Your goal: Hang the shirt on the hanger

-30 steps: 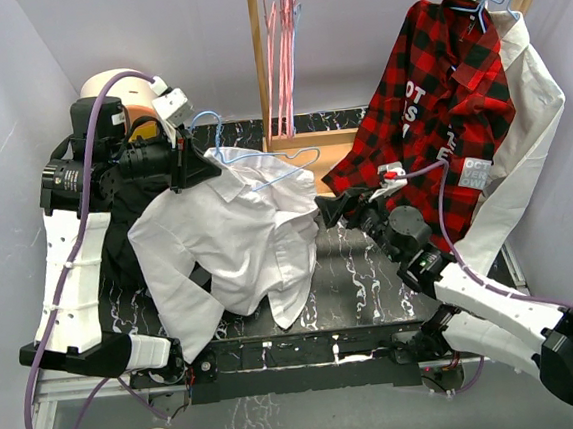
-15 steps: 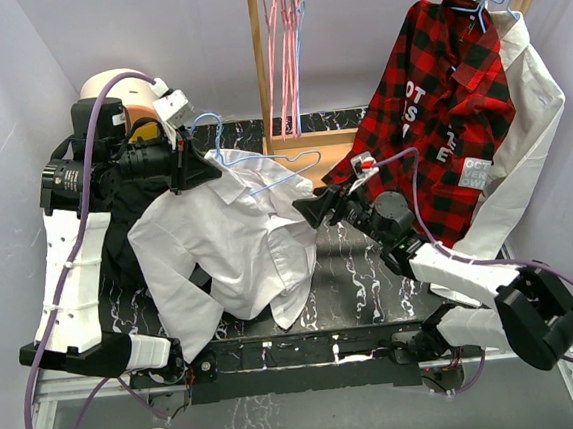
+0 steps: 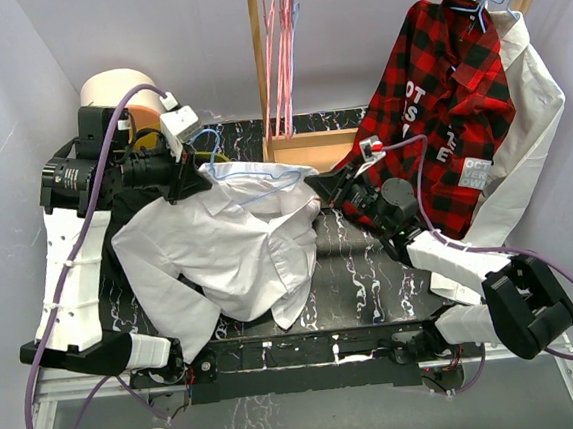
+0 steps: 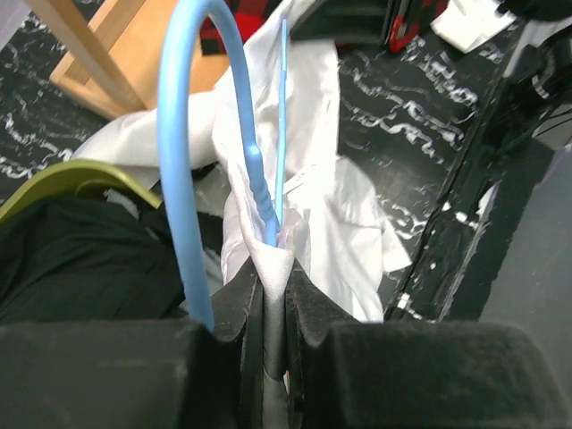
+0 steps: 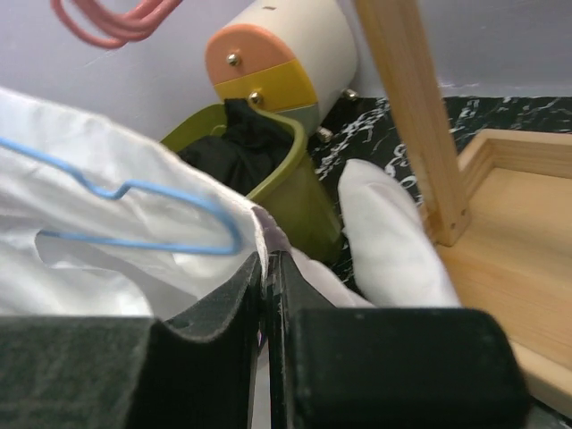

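The white shirt (image 3: 231, 241) hangs spread between both arms above the black marbled table (image 3: 362, 278). My left gripper (image 3: 201, 176) is shut on a fold of its collar area; in the left wrist view the cloth (image 4: 313, 179) is pinched between the jaws (image 4: 273, 268). The light blue wire hanger (image 3: 256, 182) lies along the shirt's top. Its hook (image 4: 183, 161) rises just behind the jaws and its neck runs down into the pinched fold. My right gripper (image 3: 316, 191) is shut on the shirt's right edge (image 5: 179, 268), its jaws (image 5: 266, 261) just below the hanger's shoulder (image 5: 134, 192).
A wooden rack (image 3: 306, 153) stands at the back with pink hangers (image 3: 282, 44). A red plaid shirt (image 3: 437, 101) and another white shirt (image 3: 535, 132) hang at its right. An olive bin (image 5: 290, 174) with a black garment (image 4: 80, 259) sits at back left by a cylinder (image 5: 277, 54).
My right arm swung left to the shirt's right edge and its jaws closed on it. The left arm shifted slightly, and the shirt's top now stretches flatter between the two grippers.
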Available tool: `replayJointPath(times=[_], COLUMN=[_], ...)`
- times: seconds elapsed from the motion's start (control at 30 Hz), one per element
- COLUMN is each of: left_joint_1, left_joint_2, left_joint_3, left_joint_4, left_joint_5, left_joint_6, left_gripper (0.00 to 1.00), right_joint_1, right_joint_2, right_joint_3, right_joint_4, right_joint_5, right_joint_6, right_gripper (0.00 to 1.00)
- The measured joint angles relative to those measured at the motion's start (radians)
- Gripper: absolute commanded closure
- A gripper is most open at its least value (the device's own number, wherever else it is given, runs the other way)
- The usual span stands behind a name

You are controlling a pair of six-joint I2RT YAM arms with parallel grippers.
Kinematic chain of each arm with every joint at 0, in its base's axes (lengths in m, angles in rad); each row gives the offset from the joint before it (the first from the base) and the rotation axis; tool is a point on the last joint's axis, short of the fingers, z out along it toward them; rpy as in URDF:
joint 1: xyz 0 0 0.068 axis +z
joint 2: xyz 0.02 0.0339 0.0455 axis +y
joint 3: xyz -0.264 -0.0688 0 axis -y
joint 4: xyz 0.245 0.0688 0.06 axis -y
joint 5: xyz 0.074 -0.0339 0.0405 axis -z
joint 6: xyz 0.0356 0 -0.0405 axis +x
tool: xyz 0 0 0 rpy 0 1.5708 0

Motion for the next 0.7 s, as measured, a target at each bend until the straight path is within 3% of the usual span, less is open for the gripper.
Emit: replayJointPath(times=[0.17, 0.4, 0.47, 0.57, 0.7], left_joint_1=[-0.001, -0.015, -0.035, -0.072, -0.100], left_joint_2=[0.000, 0.003, 0.012, 0.026, 0.043], left_joint_3=[0.000, -0.021, -0.045, -0.090, -0.064], left_joint_4=[-0.051, -0.099, -0.097, -0.054, 0.003], left_joint_5=[-0.080, -0.145, -0.163, -0.188, -0.204], left_joint_6=[0.079, 0.134, 0.119, 0.069, -0.006], left_gripper=[1.00, 1.00, 1.00, 1.00, 1.00], right_joint_1=[-0.061, -0.042, 0.018, 0.206, 0.404], right_joint_2=[-0.007, -0.045, -0.061, -0.073, -0.076], right_joint_3=[0.000, 0.041, 0.089, 0.163, 0.130], right_joint_4=[-0.007, -0.074, -0.129, -0.162, -0.110], right_joint_5=[-0.002, -0.027, -0.002, 0.039, 0.103], right_joint_6=[0.014, 0.011, -0.009, -0.043, -0.027], right_gripper=[0.92, 0.92, 0.92, 0.92, 0.92])
